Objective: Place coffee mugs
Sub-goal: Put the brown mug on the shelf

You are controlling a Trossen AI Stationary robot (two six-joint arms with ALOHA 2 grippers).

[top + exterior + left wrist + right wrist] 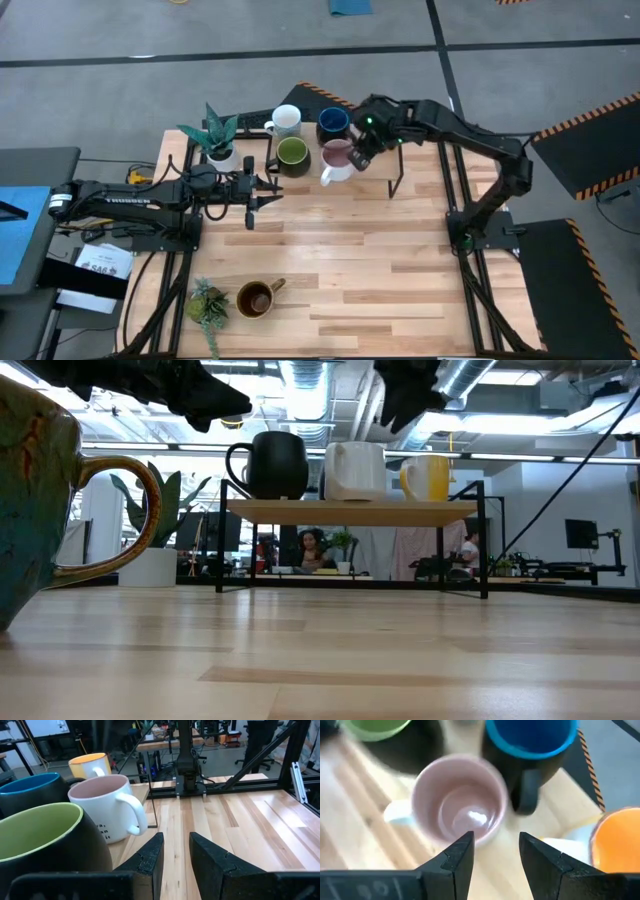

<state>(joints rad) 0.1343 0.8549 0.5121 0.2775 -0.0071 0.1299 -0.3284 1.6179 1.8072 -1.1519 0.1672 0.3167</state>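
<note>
The high view looks straight down on the whole bench point(350, 270) and both arms. The low view sits at bench-top height, facing level toward the shelf point(350, 512) — a brown mug point(30, 510) looms close. Each wrist view peers past its own tool; both share the pink mug point(102, 805) — near, seen from opposite sides.

Open worktop point(400, 260): bare centre and right; free passage
Shelf point(385, 165): crowded by mugs point(305, 140); right part occupied too
Near-left corner: brown mug point(256, 298) beside small plant point(208, 303) obstructs
</note>
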